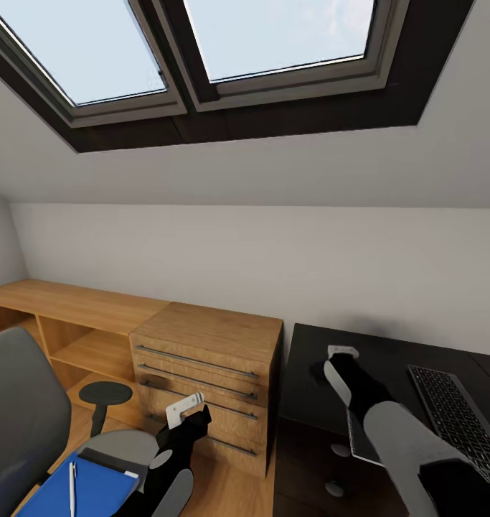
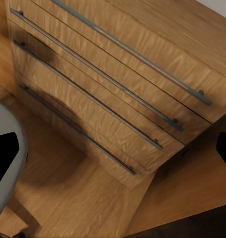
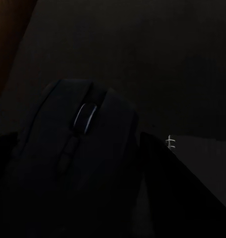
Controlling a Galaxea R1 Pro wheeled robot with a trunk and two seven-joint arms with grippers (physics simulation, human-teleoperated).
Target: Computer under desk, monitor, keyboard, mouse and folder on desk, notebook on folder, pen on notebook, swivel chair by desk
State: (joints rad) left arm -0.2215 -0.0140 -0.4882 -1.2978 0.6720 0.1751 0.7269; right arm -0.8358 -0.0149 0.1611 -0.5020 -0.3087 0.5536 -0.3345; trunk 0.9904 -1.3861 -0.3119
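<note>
Currently the right gripper (image 3: 88, 198) straddles the mouse (image 3: 83, 144) on the desk (image 3: 157, 64); closure cannot be confirmed. Light, rigid, smooth shell: grip its flanks.

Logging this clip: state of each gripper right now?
Left gripper: empty, open or shut cannot be told.
Right gripper: around the mouse on the desk, apparently gripping it.
</note>
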